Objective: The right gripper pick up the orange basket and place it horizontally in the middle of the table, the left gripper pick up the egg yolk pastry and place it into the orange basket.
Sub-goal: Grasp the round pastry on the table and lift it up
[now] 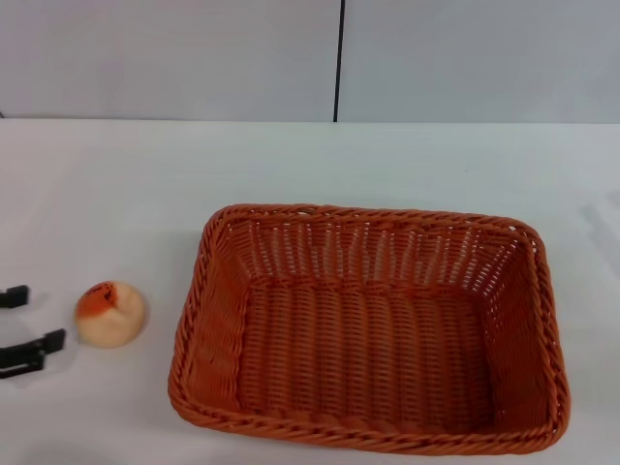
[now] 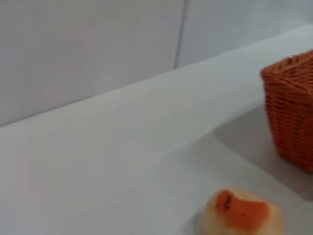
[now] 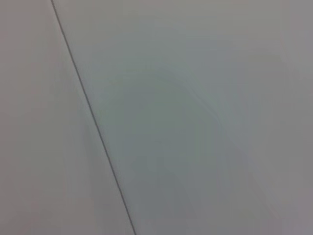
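Our left pincer (image 1: 27, 322) sits spread wide, nothing in it, with the pastry (image 1: 110, 314) just to its right on the tabletop (image 1: 116, 184). Basket (image 1: 368, 325) lies lengthwise beyond that. Right pincer's out of sight, so we can't tell its state.

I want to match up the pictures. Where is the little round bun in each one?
Head view: the egg yolk pastry sits low on the left of the table, between the open left gripper and the orange basket, touching neither.
Left wrist view: the pastry is at the bottom edge, partly cut off.
Right wrist view: not in it.
Shared landmark: the orange basket, seen in the head and left wrist views.
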`<state>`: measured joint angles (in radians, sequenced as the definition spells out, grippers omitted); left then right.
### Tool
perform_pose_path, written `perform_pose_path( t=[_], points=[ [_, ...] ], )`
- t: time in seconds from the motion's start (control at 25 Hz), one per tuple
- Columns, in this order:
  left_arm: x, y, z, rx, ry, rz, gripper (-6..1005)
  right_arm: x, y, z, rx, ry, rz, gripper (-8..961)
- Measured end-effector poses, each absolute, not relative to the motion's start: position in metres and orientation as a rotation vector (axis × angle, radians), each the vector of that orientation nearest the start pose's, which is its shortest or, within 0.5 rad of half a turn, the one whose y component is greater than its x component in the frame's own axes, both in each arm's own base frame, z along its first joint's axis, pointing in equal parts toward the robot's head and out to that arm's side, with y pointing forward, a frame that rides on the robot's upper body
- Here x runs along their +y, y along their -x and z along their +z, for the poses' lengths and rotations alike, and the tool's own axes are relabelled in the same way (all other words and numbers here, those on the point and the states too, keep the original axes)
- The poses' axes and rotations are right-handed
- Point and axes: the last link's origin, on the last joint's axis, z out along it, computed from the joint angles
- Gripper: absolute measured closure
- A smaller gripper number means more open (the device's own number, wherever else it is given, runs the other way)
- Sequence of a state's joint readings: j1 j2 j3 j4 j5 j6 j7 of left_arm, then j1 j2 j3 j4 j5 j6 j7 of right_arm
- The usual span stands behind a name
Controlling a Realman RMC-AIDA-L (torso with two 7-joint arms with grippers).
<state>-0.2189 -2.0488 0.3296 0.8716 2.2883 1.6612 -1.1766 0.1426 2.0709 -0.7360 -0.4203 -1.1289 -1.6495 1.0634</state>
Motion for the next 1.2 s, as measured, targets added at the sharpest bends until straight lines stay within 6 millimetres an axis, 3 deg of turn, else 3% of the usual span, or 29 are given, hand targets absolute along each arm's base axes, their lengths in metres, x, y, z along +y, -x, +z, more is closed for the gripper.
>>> perform_pose_path(
  t=[0.4,0.6,0.96,1.2],
  points=[
    [0.234,0.380,0.031,-0.710,2.534,-0.374,215,0.235,-0.337,0.053,0.679,1.844,1.275,416],
    [0.237,0.380,0.020,-0.729,2.530,-0.384,215,0.234,-0.338,0.054,0.680,1.841,1.273,416],
    [0.238,0.379,0.017,-0.731,2.534,-0.405,216,0.235,-0.338,0.054,0.681,1.840,1.266,416],
    [0.238,0.381,0.023,-0.754,2.461,-0.457,472,0.235,-0.338,0.054,0.683,1.839,1.265,416]
  ],
)
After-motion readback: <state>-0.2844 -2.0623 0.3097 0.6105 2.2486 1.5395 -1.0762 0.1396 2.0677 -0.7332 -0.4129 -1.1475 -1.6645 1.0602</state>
